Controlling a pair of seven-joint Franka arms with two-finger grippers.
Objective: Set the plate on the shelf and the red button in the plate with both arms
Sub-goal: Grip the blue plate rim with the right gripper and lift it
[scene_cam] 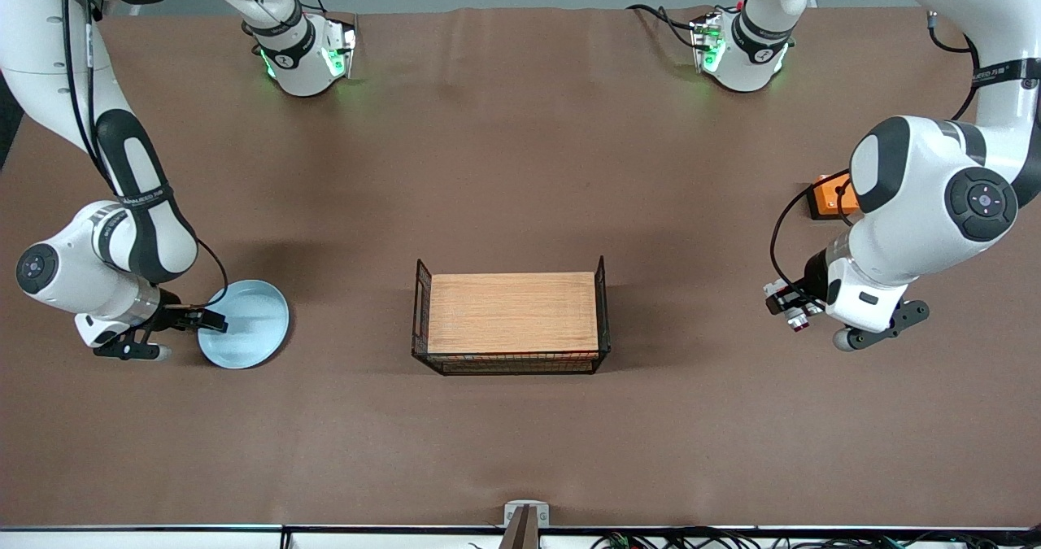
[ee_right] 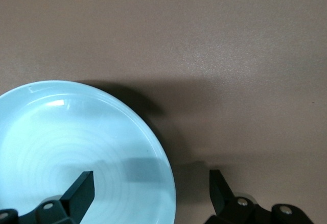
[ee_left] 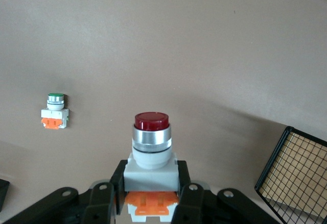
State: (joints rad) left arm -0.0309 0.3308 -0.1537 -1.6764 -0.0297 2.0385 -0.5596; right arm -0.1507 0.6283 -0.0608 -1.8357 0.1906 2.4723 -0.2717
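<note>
Straddling the pale blue plate's (scene_cam: 252, 325) rim at its own end of the table, the right gripper (ee_right: 150, 191) stands spread and must close, while the left gripper (ee_left: 148, 196) clamps the red button (ee_left: 151, 150), awaiting carriage toward the wire basket (scene_cam: 511, 360).

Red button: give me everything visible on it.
The red button is a small push-button part: glossy dark red round cap, ribbed silver collar, white plastic body, orange block at its base. It is gripped by the left gripper, whose black fingers press on either side of its lower body, cap pointing away from the wrist. In the front view it shows toward the left arm's end of the table.
</note>
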